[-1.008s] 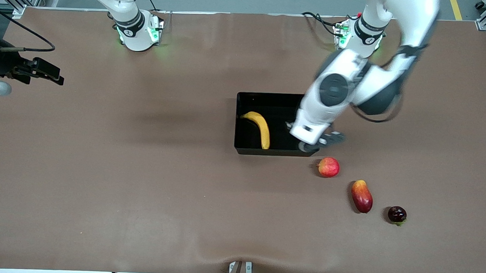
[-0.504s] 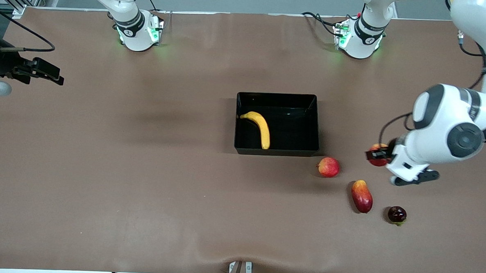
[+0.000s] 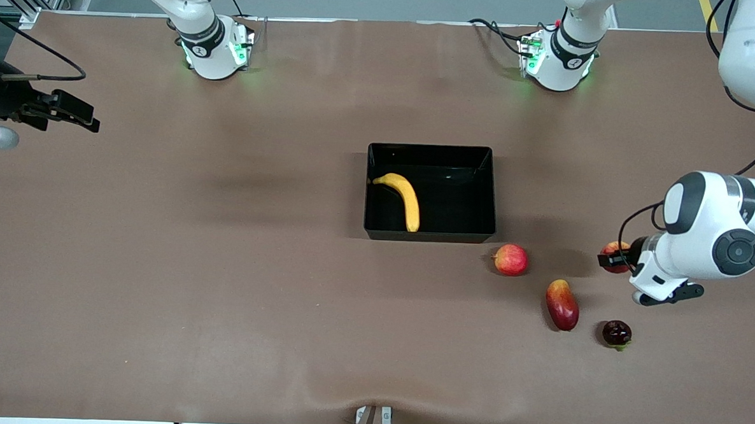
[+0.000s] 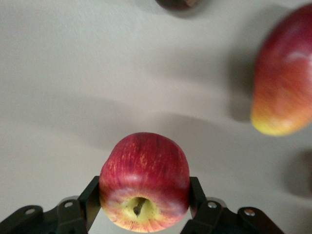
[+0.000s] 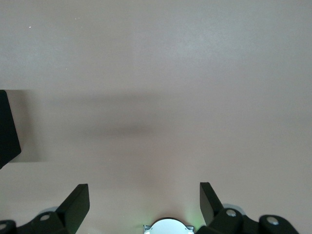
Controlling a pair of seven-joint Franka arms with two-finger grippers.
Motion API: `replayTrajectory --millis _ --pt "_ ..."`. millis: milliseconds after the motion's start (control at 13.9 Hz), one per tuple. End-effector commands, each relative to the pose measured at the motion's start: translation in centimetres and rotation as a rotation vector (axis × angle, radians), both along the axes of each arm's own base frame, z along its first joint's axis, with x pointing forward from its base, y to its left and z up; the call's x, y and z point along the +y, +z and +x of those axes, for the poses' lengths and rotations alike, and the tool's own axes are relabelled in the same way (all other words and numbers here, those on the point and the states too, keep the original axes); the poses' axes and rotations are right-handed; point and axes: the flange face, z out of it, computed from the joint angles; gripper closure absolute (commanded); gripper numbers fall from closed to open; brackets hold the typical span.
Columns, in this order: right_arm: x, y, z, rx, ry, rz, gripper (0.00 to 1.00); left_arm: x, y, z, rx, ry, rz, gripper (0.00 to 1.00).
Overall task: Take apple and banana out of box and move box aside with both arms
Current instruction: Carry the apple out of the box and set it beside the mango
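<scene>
Aloft, left pincer [image 3: 611,258] grips the apple [image 4: 145,181] over the tabletop [image 3: 221,294]; dropped early, it could roll off that arm's edge. Right pincer [image 5: 144,204] waits, fingers spread.

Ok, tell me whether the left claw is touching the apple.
Touching. The left wrist view shows the left claw with its fingers pressed against both sides of the apple.

The banana [image 3: 401,199] lies in the box [image 3: 429,236], seemingly touching one wall.

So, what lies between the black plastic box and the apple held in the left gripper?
In the front view, a paler pink-red apple lies on the table between the shallow black box and the deep-red apple held in the left gripper.
</scene>
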Motion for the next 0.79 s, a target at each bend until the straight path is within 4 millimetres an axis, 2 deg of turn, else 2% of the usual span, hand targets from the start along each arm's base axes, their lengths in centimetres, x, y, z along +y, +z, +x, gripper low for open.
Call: replayTrajectory --millis 0,144,216,288,360,504,576,648,720 --pt "-0.2 0.1 -0.3 -0.001 0.006 0.011 0.00 0.4 -2.7 0.7 -0.038 -0.033 -0.008 1.00" --pt "-0.2 0.0 -0.2 0.000 0.006 0.011 0.00 1.7 -4.1 0.7 -0.045 -0.027 -0.010 1.00" --pt "-0.1 0.0 -0.2 0.000 0.007 0.011 0.00 1.8 -4.4 0.7 -0.040 -0.028 -0.010 0.83" --pt "-0.2 0.0 -0.2 0.000 0.006 0.011 0.00 1.7 -4.5 0.6 -0.039 -0.028 -0.011 0.33" --pt "-0.2 0.0 -0.2 0.000 0.006 0.011 0.00 1.8 -4.3 0.6 -0.042 -0.026 -0.010 0.00" --pt "-0.2 -0.1 -0.2 0.003 0.006 0.011 0.00 1.5 -3.4 0.5 -0.037 -0.040 -0.009 0.00" --pt "-0.2 -0.1 -0.2 0.003 0.006 0.011 0.00 1.1 -1.9 0.7 -0.049 -0.041 -0.004 0.00" --pt "-0.2 0.0 -0.3 0.000 0.006 0.011 0.00 -0.1 -0.6 0.6 -0.040 -0.053 -0.007 0.00" --pt "-0.2 -0.1 -0.2 0.003 0.006 0.011 0.00 -2.3 1.2 0.5 -0.034 -0.074 -0.013 0.00"
